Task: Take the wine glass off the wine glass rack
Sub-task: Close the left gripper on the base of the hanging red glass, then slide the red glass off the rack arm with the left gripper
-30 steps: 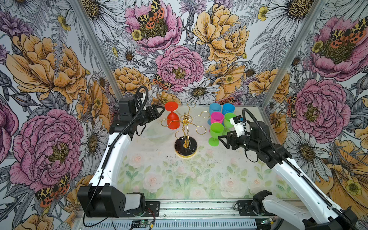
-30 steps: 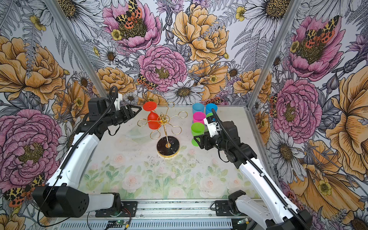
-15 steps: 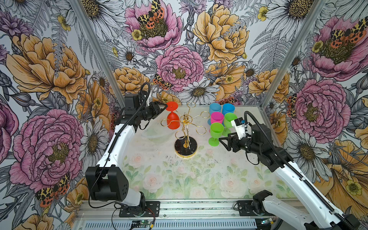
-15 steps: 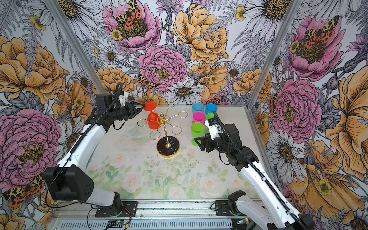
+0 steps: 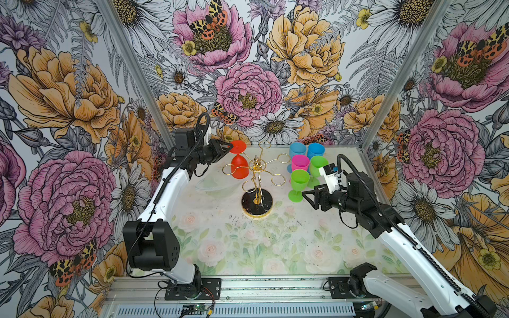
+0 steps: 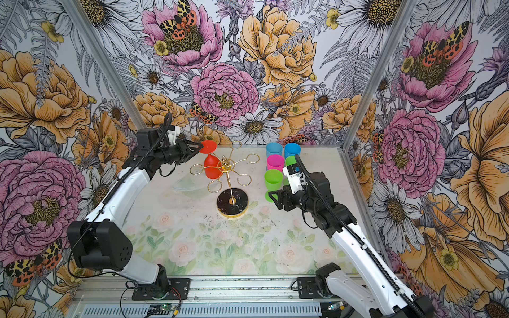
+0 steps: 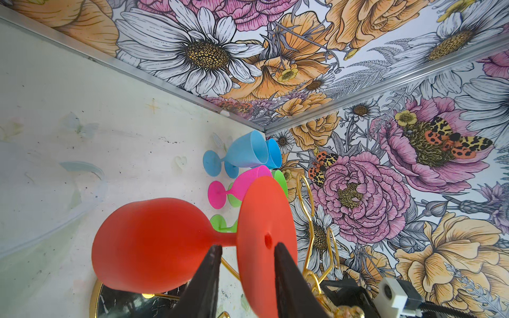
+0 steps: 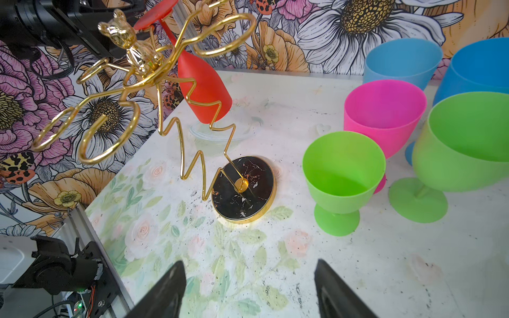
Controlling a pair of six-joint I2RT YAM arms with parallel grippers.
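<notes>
Red wine glass (image 5: 239,168) hangs foot-up on the wine glass rack (image 5: 249,205), so our left gripper (image 7: 246,247) brackets that foot, unclamped; right gripper (image 8: 249,263) stands open.

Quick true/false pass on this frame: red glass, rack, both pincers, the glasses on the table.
1. The red wine glass hangs upside down on the wine glass rack. True.
2. The right pincer holds a green glass. False: it is open and empty, above the table near the green glasses.
3. Five glasses stand upright on the table: two blue glasses, one pink glass, two green. True.
4. The left pincer has its fingers on either side of the red glass's bowl. False: they straddle its foot.
5. The rack carries two glasses. False: only the red one hangs there, and the other loops are empty.
</notes>
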